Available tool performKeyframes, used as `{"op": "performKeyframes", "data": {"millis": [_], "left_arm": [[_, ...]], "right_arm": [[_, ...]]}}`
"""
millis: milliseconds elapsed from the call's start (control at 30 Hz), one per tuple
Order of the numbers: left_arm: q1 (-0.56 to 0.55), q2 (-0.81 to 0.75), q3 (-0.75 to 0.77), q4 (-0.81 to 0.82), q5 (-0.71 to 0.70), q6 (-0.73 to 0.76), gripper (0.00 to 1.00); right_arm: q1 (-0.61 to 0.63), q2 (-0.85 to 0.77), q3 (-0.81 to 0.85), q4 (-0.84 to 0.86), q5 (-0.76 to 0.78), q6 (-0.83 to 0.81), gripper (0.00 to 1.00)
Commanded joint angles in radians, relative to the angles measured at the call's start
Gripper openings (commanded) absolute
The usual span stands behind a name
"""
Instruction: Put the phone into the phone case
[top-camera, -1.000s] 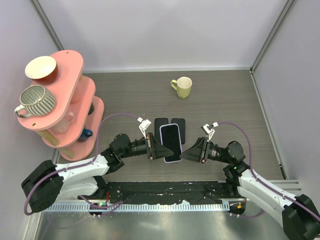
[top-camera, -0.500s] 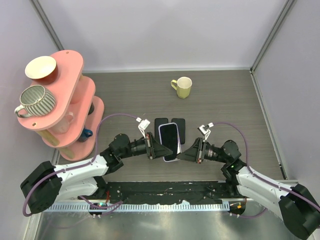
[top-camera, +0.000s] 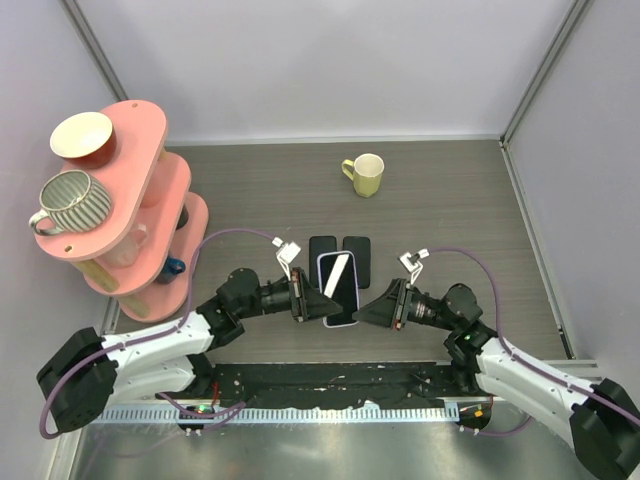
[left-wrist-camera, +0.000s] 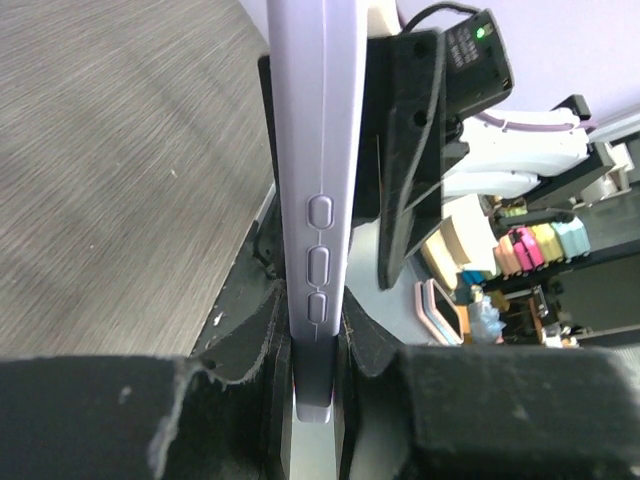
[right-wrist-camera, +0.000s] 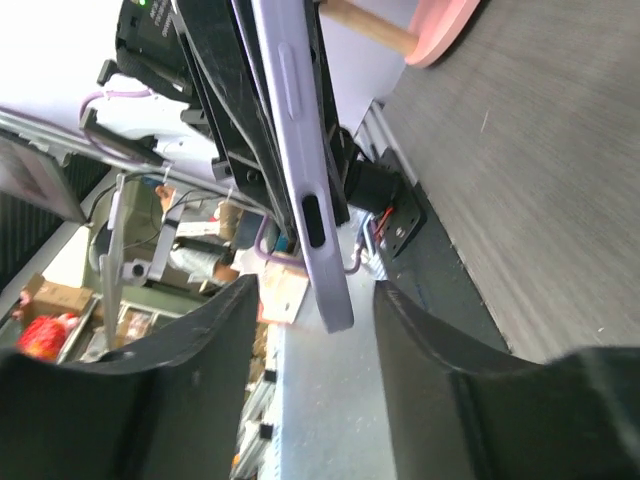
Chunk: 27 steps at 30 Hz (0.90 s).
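Left gripper (left-wrist-camera: 315, 345) clamps the case (left-wrist-camera: 312, 200), phone (top-camera: 338, 278) seating unclear edge-on; right gripper (right-wrist-camera: 318, 300) straddles it, jaws apart; grey wood-grain table (top-camera: 450, 210), pale walls (top-camera: 330, 60).

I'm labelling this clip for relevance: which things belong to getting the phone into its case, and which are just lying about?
In the job: phone, lavender case, left end effector, right end effector.
Lying about: yellow mug, pink rack, striped mug, bowl, black slab, another black slab.
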Motion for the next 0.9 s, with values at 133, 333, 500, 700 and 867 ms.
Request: {"op": "performKeyframes", "data": {"millis": [133, 333, 500, 700, 867], "left_arm": [[0.0, -0.06, 0.041, -0.015, 0.17, 0.094, 0.0], [0.0, -0.058, 0.056, 0.003, 0.297, 0.095, 0.0], [0.0, -0.067, 0.056, -0.019, 0.328, 0.112, 0.0], [0.001, -0.072, 0.048, -0.049, 0.345, 0.12, 0.0], [0.0, -0.067, 0.05, -0.054, 0.347, 0.12, 0.0]], "right_arm": [[0.004, -0.116, 0.121, -0.191, 0.13, -0.121, 0.71], [0.004, -0.02, 0.174, -0.131, 0.084, -0.132, 0.68], [0.004, 0.013, 0.19, -0.047, 0.061, -0.099, 0.56], [0.004, -0.023, 0.179, -0.013, 0.063, -0.086, 0.53], [0.004, -0.03, 0.19, -0.021, 0.064, -0.089, 0.51]]}}
